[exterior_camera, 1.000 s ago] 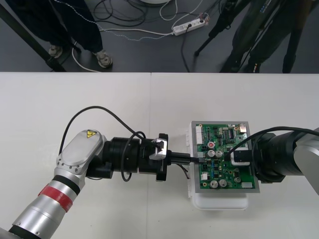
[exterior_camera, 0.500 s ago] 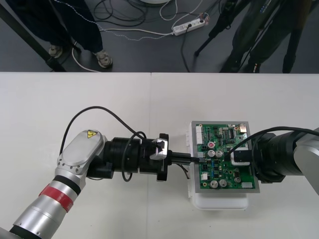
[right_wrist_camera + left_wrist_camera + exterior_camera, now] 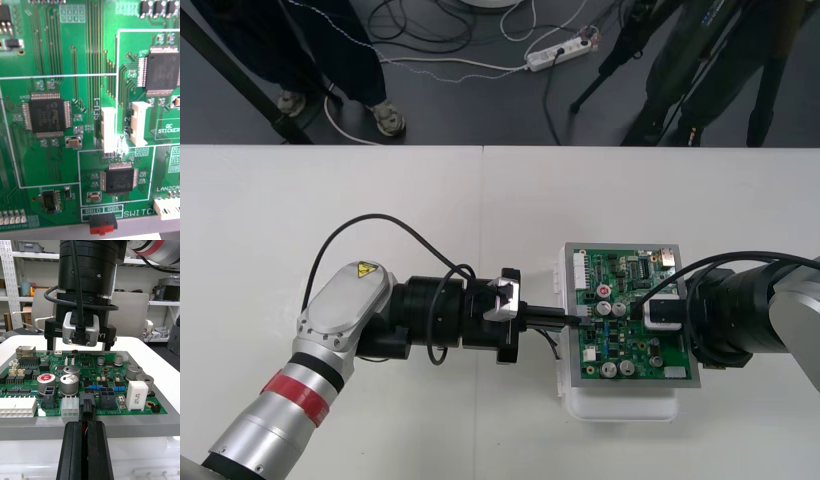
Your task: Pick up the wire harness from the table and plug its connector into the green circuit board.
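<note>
Two end effectors on the board, plug pinched at its edge

Over on the pale surface (image 3: 380,200) the green circuit board (image 3: 635,352) sits on its white base (image 3: 620,405), out at about 4 o'clock from the middle. The left arm sweeps in from 8 o'clock and lies nearly level, its left end effector (image 3: 565,320) right at the board's 9 o'clock edge. Look at the left wrist view: the black fingers (image 3: 73,450) are narrow, pressed close together and clamped on the small black plug (image 3: 87,405) of the harness (image 3: 552,341). A hint of red wire shows between them. That plug stands against the board's edge row, squeezed between a white connector (image 3: 69,405) and a black socket (image 3: 107,396). Whether it is seated, I cannot tell. From 3 o'clock comes the right arm, its right end effector (image 3: 648,312) low at the board's right edge and pointing down. Wide or narrow on that side? Wide. Its wrist camera looks close onto chips and two white headers (image 3: 108,129)
</note>
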